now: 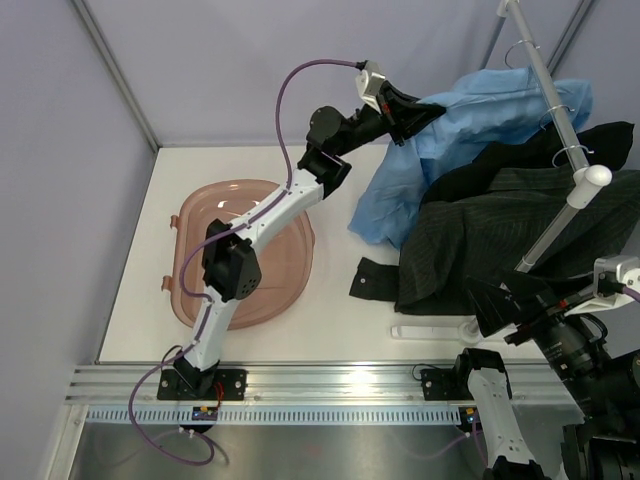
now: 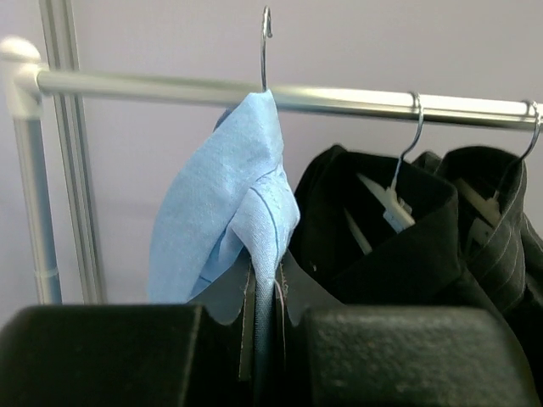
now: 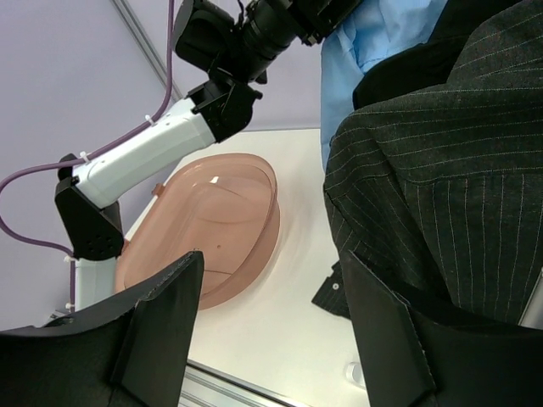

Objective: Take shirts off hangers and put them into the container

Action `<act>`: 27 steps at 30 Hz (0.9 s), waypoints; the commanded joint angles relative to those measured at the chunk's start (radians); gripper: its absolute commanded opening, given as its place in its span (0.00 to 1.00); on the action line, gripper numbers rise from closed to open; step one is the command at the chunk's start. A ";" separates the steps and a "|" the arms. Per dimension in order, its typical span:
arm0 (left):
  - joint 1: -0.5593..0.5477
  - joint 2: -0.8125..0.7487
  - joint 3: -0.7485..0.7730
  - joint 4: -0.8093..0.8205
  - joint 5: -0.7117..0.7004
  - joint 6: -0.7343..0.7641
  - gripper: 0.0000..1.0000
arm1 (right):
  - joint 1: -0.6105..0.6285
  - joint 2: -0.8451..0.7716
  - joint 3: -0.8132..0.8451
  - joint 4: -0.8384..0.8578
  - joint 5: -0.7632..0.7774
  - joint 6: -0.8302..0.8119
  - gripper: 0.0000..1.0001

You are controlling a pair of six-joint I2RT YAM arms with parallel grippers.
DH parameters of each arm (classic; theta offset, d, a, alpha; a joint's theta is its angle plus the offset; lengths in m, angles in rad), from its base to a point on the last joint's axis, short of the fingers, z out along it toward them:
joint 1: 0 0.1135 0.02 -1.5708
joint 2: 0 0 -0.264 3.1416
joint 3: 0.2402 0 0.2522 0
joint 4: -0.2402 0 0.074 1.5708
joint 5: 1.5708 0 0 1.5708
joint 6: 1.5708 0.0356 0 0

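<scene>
Two shirts hung at rack pole, container empty; left end effector clenched blue shirt, right end effector released.

No text, label, brand, number or sign can be read in any view. A small orange-and-blue spot on the left arm's base plate is too small to tell whether it bears print. The pinstriped shirt and the container show only plain surfaces.
</scene>
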 commanded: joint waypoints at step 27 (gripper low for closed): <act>0.025 -0.937 -0.612 -0.863 -0.273 0.254 0.00 | -0.007 0.215 -0.116 0.570 -0.256 0.212 0.71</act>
